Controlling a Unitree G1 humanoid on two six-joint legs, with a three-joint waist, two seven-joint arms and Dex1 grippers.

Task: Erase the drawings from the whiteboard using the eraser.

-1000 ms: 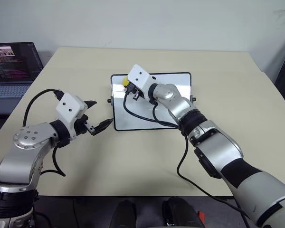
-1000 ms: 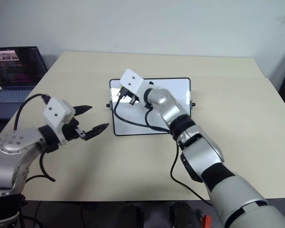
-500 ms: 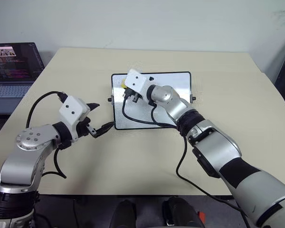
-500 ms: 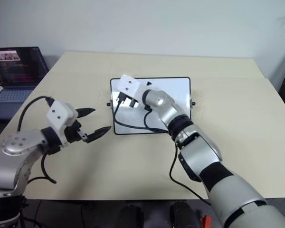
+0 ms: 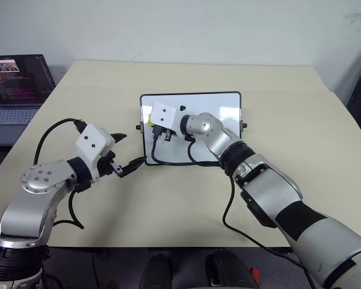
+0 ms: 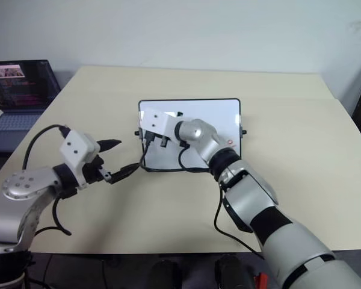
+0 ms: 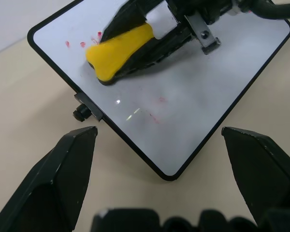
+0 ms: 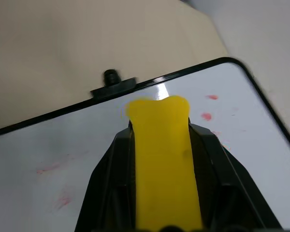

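The right gripper [image 8: 159, 145] pinches the yellow eraser [image 8: 162, 159] between its 2 black fingers and holds it over the whiteboard [image 5: 222, 105], near the board's left edge. Faint red drawings [image 8: 207, 116] remain beside the eraser. The left gripper [image 5: 125, 153] hangs spread apart, just beside the board's left corner, holding nothing.

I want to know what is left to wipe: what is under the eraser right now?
The eraser, shut in the right gripper, lies over the whiteboard. Red specks show beside it; marks beneath are covered.
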